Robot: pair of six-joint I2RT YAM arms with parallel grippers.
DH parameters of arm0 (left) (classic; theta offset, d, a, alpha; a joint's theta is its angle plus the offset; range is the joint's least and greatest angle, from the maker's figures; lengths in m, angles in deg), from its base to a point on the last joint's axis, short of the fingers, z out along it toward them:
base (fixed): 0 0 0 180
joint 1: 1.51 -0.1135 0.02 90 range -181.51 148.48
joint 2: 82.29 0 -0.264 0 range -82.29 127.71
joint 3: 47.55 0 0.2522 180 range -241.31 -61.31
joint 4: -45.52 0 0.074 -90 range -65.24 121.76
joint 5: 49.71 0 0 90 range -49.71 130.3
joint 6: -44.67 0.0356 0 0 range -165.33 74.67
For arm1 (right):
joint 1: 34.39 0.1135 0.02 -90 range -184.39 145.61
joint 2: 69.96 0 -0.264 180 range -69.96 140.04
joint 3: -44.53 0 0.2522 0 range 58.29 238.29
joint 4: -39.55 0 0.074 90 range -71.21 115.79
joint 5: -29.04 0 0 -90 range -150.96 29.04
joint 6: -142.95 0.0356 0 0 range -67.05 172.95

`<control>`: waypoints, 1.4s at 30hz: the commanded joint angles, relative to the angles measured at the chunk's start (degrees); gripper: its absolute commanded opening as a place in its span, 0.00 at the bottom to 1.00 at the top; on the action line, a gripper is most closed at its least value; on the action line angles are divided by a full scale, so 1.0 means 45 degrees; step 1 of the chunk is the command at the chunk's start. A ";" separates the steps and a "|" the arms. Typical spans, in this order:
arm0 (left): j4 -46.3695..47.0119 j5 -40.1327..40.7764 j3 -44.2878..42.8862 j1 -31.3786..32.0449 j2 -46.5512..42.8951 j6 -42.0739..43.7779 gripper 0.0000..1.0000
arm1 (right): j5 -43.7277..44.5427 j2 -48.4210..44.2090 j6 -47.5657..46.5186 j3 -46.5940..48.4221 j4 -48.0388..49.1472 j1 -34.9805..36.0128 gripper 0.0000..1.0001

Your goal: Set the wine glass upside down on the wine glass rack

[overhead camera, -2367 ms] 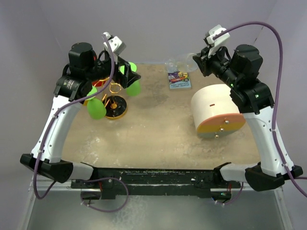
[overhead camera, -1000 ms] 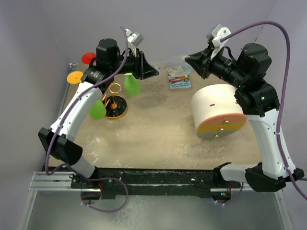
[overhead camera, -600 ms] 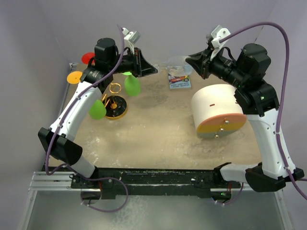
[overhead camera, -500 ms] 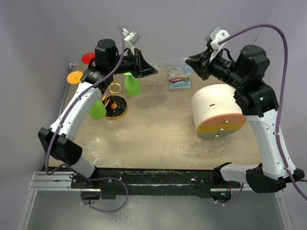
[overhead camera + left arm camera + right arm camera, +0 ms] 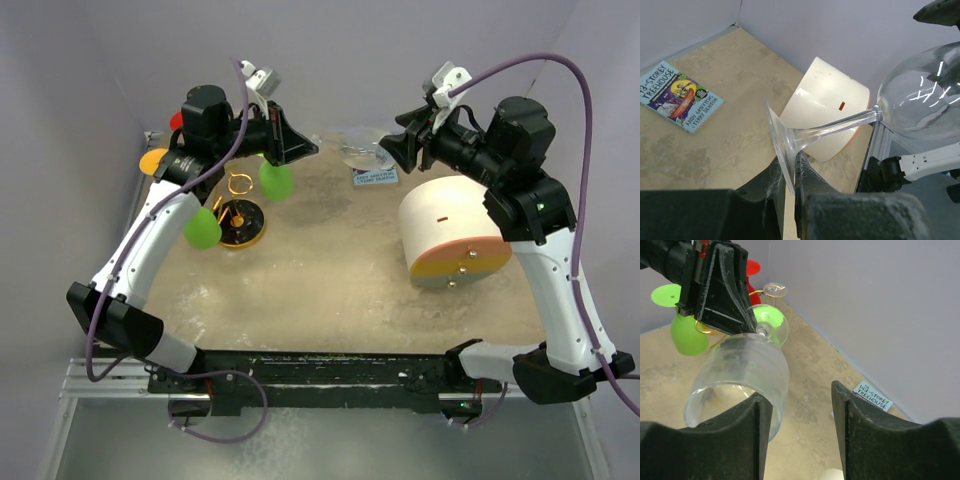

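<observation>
A clear wine glass [image 5: 352, 148] hangs on its side in the air at the back of the table. My left gripper [image 5: 303, 150] is shut on the glass's foot [image 5: 782, 145], and the stem [image 5: 840, 127] and bowl [image 5: 920, 102] point away from it. My right gripper [image 5: 800, 407] is open, with the bowl [image 5: 742, 372] against its left finger and the bowl's wall in the gap between the fingers. The wine glass rack [image 5: 239, 186], gold wire on a black disc base [image 5: 243, 224], stands below the left arm. Green glasses [image 5: 277, 181] hang upside down on it.
A big white cylinder with an orange end [image 5: 452, 230] lies on its side at the right. A small book [image 5: 374, 176] lies near the back wall. Another green glass [image 5: 202, 229] hangs on the rack's near side; orange [image 5: 152, 160] and red [image 5: 177, 121] feet show behind the left arm.
My right gripper has opened and let go of the bowl. The left gripper closed on the glass's foot and has drawn slightly left with it.
</observation>
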State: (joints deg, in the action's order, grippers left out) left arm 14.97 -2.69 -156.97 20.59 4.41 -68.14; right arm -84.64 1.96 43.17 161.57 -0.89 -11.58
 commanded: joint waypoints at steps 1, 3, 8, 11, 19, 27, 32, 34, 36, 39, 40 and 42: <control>0.0607 0.0329 -0.0136 -0.0169 -0.0905 0.0738 0.00 | -0.0077 -0.0410 -0.0180 0.0476 0.0266 0.0029 0.56; 0.0294 0.0776 -0.0257 -0.0198 -0.1088 0.0990 0.00 | 0.0000 -0.0495 -0.0243 0.0584 0.0147 0.0029 0.59; -0.0341 0.1687 -0.0541 -0.0249 -0.1347 0.1524 0.00 | -0.0127 -0.0722 -0.0320 0.0933 -0.0145 -0.0060 0.75; -0.0749 0.2147 -0.0897 -0.0259 -0.1419 0.1871 0.00 | -0.0469 -0.0810 -0.0310 0.1232 -0.0407 -0.0211 0.83; -0.1764 0.3257 -0.1481 -0.0279 -0.1659 0.3432 0.00 | -0.0882 -0.1513 0.0019 0.1304 -0.0606 -0.1047 0.90; -0.3272 0.5395 -0.1782 0.0249 -0.2218 0.7328 0.00 | -0.0510 -0.1746 0.0340 0.0979 -0.0615 -0.1914 0.90; -0.4507 0.6466 -0.1687 0.1024 -0.2505 0.9688 0.00 | -0.0250 -0.1648 0.0365 0.0852 -0.0559 -0.2106 0.90; -0.4844 0.6744 -0.1540 0.1259 -0.2684 1.0464 0.00 | -0.0338 -0.1611 0.0344 0.0738 -0.0537 -0.2143 0.90; -0.5241 0.7023 -0.1403 0.1517 -0.2839 1.1253 0.00 | -0.0372 -0.1566 0.0352 0.0652 -0.0518 -0.2180 0.90; -0.5835 0.7514 -0.1110 0.1855 -0.3166 1.2628 0.00 | -0.0398 -0.1464 0.0348 0.0621 -0.0507 -0.2236 0.91; -0.5947 0.7711 -0.0829 0.1977 -0.3335 1.3089 0.00 | -0.0401 -0.1425 0.0383 0.0610 -0.0499 -0.2251 0.91; -0.6105 0.7860 -0.0250 0.2057 -0.3779 1.4097 0.00 | -0.0416 -0.1350 0.0388 0.0596 -0.0498 -0.2256 0.91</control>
State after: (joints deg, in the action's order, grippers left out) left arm -11.76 29.29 -160.88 28.75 -7.96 -15.66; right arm -87.05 -4.51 44.02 164.26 -4.78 -21.35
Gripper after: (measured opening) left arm 0.111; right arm 0.903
